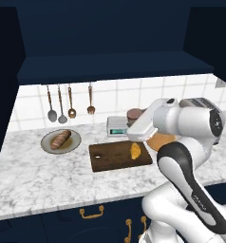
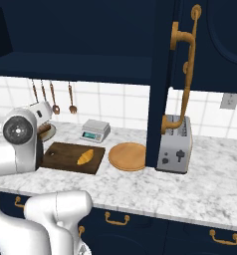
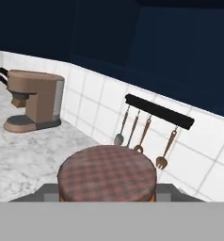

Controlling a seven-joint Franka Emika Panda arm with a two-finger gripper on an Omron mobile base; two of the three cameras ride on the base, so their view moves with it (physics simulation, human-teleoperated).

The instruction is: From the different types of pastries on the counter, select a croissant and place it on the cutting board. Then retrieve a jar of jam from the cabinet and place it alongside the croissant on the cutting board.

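The jar of jam (image 3: 107,175), orange-brown with a darker checked lid, sits between my fingertips, and my gripper (image 3: 107,192) is shut on it. From the left base view the jar (image 1: 134,115) hangs in my gripper (image 1: 136,122) above the counter (image 1: 34,178), just behind the cutting board (image 1: 105,160). The golden croissant (image 1: 135,151) lies on the right part of that dark board. The right base view shows the croissant (image 2: 84,157) on the board (image 2: 63,153) too. The longer brown pastry (image 1: 61,139) rests on a plate to the left. The navy cabinet (image 1: 110,66) hangs above.
A kitchen scale (image 1: 116,127) stands behind the board, and a round wooden board (image 2: 127,156) lies to its right. An open cabinet door (image 2: 163,84) with a gold handle reaches down beside the toaster (image 2: 175,147). Utensils (image 1: 70,105) hang on the tiled wall. A coffee machine (image 3: 34,99) stands further along.
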